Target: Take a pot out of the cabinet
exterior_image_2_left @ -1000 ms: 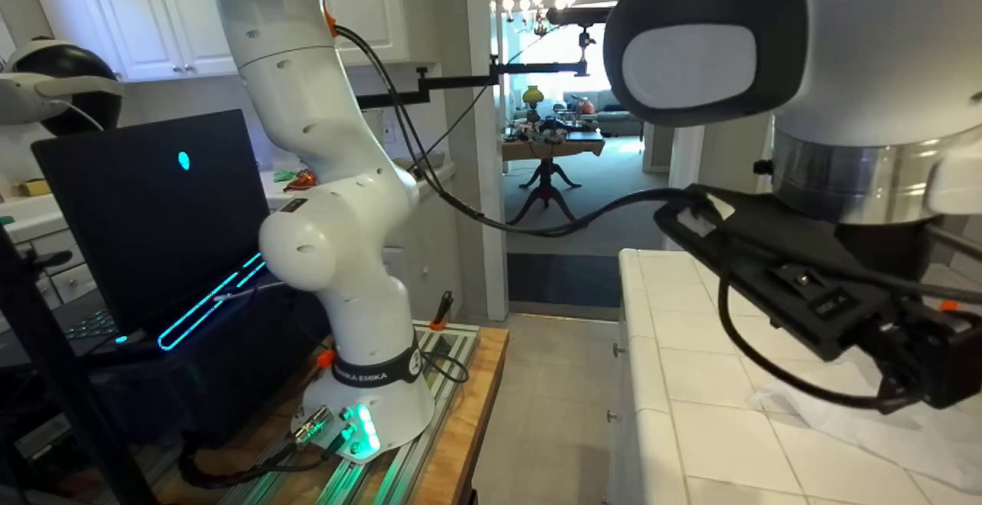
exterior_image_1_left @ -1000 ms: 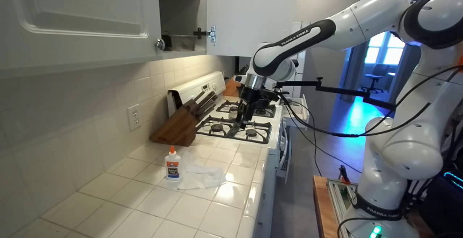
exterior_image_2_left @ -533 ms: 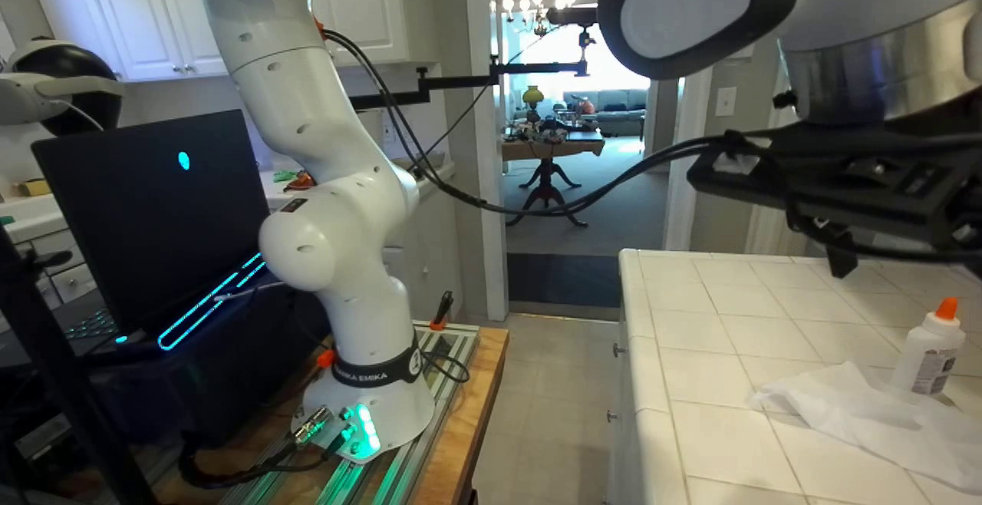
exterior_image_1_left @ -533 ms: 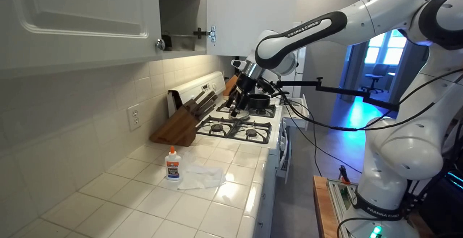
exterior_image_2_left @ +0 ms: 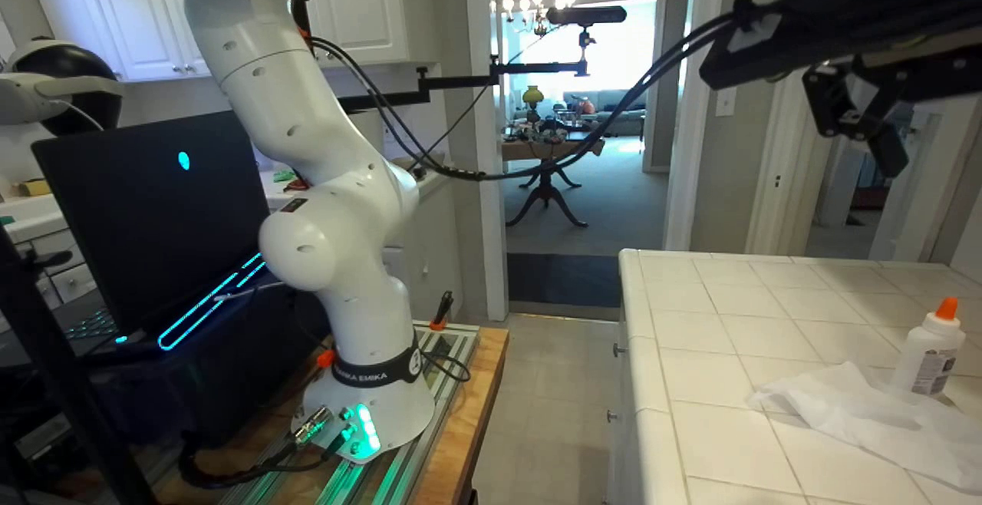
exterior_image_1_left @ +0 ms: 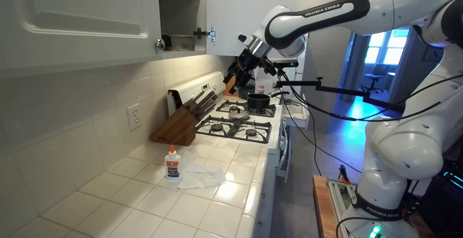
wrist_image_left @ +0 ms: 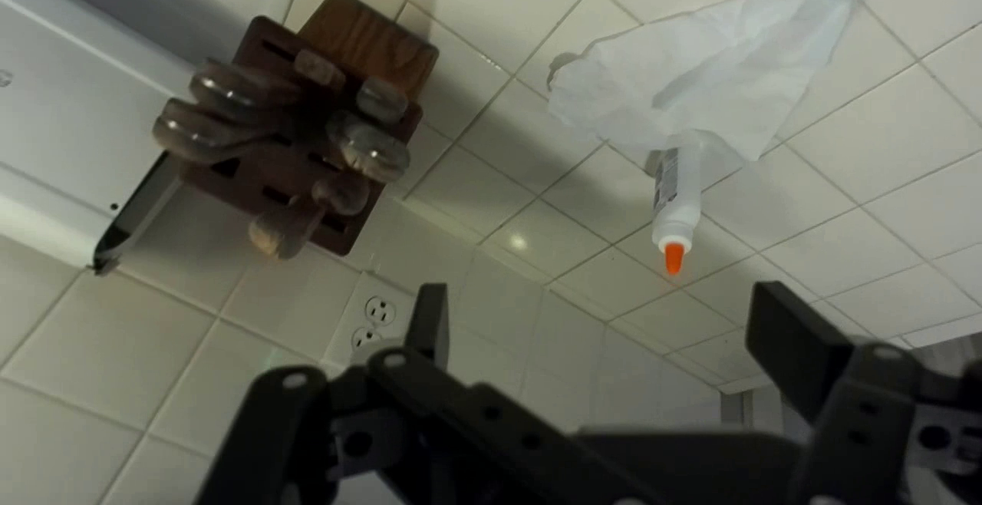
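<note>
The white wall cabinet (exterior_image_1_left: 83, 17) has one door swung open (exterior_image_1_left: 249, 13) in an exterior view. A grey metal vessel (exterior_image_1_left: 183, 42) stands on its lower shelf, partly behind the other door; it may be the pot, but no handle shows clearly. A round grey-steel piece with a knob (exterior_image_1_left: 238, 114) lies on the stove; I cannot tell whether it is a pot or a lid. My gripper (exterior_image_1_left: 230, 85) is above the stove, below the cabinet, tilted toward the wall. In the wrist view (wrist_image_left: 602, 325) its fingers are wide apart with nothing between. Part of it shows in an exterior view (exterior_image_2_left: 882, 144).
A black pot (exterior_image_1_left: 258, 101) stands on a rear burner of the stove (exterior_image_1_left: 217, 133). A knife block (exterior_image_1_left: 177, 126) stands beside the stove against the wall. A glue bottle (exterior_image_1_left: 173, 164) and a white sheet (exterior_image_1_left: 202, 176) are on the tiled counter (exterior_image_1_left: 152, 205).
My gripper has risen from low over the stove burners and tilted toward the wall. The black pot and the round steel piece now show uncovered. The cabinet door has not moved.
</note>
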`<state>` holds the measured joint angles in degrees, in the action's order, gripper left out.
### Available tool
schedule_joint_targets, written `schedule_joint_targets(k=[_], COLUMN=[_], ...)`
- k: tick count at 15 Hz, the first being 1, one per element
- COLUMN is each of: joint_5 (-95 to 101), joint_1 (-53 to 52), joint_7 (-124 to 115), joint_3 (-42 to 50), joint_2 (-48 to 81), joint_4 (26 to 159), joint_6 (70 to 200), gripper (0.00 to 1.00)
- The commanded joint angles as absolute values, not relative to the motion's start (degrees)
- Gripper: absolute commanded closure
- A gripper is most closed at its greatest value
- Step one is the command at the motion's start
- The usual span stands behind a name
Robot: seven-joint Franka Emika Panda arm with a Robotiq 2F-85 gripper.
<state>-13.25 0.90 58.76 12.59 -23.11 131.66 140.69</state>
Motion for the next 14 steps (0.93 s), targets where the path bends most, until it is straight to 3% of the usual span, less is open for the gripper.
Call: schedule_joint_targets(k=[1, 7, 14], joint_5=[-11.2, -7.5, -8.7], joint_1=[0.7, 1.2, 0.1], joint_7=[55.4, 49.1, 50.6], joint_3=[12.1, 11.0, 12.0], joint_2=[-24.7, -23.1, -23.9], joint_4=[127.8, 118.7, 120.2], joint_6=[138.4, 128.4, 129.8], gripper=[0.0, 0.0, 0.0])
